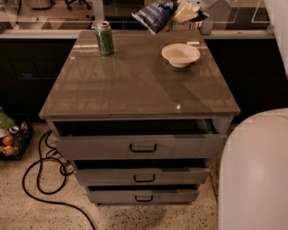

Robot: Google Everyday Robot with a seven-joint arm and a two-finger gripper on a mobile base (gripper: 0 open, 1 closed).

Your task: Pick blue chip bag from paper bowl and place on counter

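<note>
I am holding the blue chip bag (154,15) aloft over the counter's (135,85) far edge, the gripper (181,12) clamping one end, so it is hanging clear of the empty paper bowl (181,55) for setting down. The frame's top is cutting off the gripper, so the pinch probably sits at the bag's bowl-side end. The green can (104,38) is standing well apart.

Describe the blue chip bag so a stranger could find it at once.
Find the grey counter; above its back edge, the gripper holds the blue chip bag in the air. Unlike the green can and paper bowl, it is crinkled, dark blue.
</note>
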